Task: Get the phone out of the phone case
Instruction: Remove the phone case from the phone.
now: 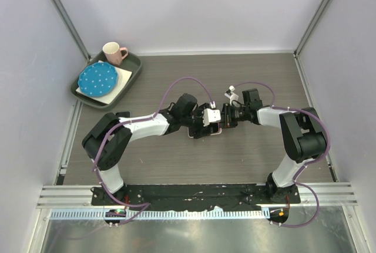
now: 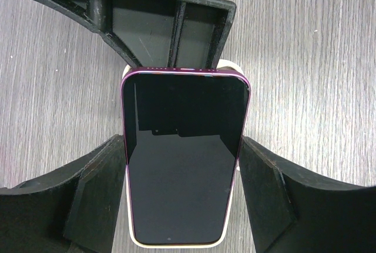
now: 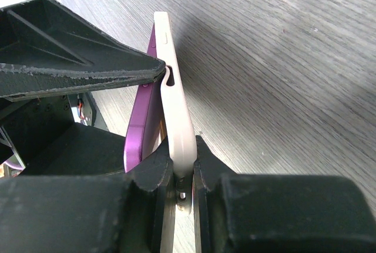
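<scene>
In the left wrist view, the phone (image 2: pixel 183 159) is dark-screened with a purple frame and lies in a cream phone case (image 2: pixel 176 243) whose rim shows at its near and far ends. My left gripper (image 2: pixel 183 194) is shut on the phone, one finger against each long side. From the right wrist view, my right gripper (image 3: pixel 183 174) is shut on the end of the phone case (image 3: pixel 176 118). There the purple phone (image 3: pixel 141 130) stands slightly away from the case. From above, both grippers meet over the phone (image 1: pixel 205 130) at mid-table.
A dark green tray (image 1: pixel 132 68) at the back left holds a blue dotted plate (image 1: pixel 97 78) and a pink mug (image 1: pixel 113 52). Grey walls enclose the wooden table on three sides.
</scene>
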`<state>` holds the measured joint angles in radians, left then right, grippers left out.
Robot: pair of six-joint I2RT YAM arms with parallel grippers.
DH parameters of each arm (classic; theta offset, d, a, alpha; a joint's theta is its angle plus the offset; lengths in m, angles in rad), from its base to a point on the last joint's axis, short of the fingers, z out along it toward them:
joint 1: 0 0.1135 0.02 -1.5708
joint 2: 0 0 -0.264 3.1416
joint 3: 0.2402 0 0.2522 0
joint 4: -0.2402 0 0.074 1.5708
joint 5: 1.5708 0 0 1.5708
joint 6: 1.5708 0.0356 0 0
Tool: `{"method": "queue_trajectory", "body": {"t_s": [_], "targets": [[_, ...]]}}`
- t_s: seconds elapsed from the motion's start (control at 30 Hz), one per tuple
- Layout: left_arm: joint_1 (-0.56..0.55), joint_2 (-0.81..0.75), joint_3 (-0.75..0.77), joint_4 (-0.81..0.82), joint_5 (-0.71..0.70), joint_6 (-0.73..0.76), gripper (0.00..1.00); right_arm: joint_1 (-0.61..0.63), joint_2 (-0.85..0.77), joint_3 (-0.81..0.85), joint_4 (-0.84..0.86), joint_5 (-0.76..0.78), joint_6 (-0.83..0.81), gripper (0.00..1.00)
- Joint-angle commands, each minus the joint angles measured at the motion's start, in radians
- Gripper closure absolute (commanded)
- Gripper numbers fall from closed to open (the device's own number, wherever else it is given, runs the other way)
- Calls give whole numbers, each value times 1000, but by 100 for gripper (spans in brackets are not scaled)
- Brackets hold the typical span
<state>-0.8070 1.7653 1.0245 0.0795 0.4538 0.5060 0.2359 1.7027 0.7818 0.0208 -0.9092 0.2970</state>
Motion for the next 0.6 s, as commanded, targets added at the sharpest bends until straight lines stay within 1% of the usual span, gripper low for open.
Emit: {"method": "queue_trajectory", "body": {"t_s": [0.0,0.43,0.5,0.57], "targets": [[-18,0,-20,9,5,-9,26,6,-31,40,54,-57,2,99],[-29,37,-4,22,-18,-20,21,6,-35,37,62,-68,8,99],[-29,40,-6,20,-17,-21,18,6,-32,39,62,-71,8,99],[-27,42,-6,20,-10,-20,19,6,-34,40,62,-71,8,99]]}}
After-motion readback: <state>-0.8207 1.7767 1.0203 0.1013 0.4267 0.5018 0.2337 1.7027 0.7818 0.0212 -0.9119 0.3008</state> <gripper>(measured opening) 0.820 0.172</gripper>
